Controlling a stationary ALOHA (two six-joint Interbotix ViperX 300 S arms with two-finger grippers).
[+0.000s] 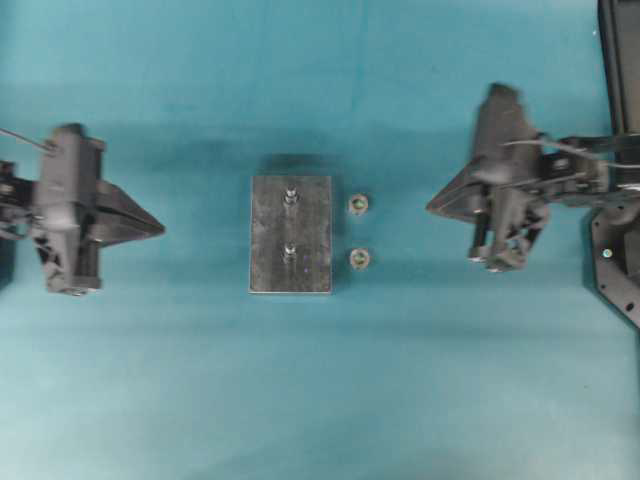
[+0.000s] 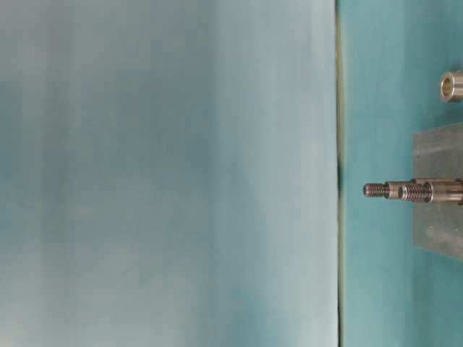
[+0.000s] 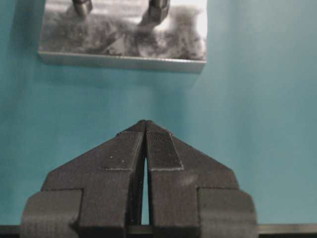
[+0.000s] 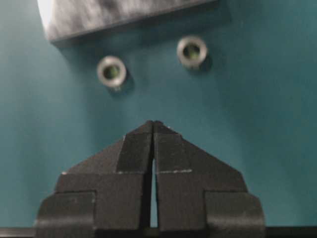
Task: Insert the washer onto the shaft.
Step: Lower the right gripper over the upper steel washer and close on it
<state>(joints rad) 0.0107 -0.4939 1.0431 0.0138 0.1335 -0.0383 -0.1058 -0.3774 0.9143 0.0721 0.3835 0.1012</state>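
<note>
Teal worktop (image 1: pixel 320 400), matte, carrying all items listed.

Metal base block (image 1: pixel 290 235): grey, rectangular, lying flat at centre of the overhead view. Two threaded shafts stand upright on it, the upper shaft (image 1: pixel 290 196) and the lower shaft (image 1: pixel 289 252), one behind the other along the block's midline. Both bare. The table-level view shows them overlapping in profile.

Washers, two, silver rings lying flat on the worktop just beside the block's right edge in the overhead view, apart from it: upper washer (image 1: pixel 358 204) level with the upper shaft, lower washer (image 1: pixel 360 259) level with the lower shaft. Both appear in the right wrist view, ahead of the fingertips.

Left gripper (image 1: pixel 160 229): black, jaws together at the tips, holding nothing, well apart from the block on its left side. Its wrist view shows the block's near edge ahead.

Right gripper (image 1: pixel 430 207): black, jaws together, empty, pointing toward the washers and near them, not touching either.
</note>
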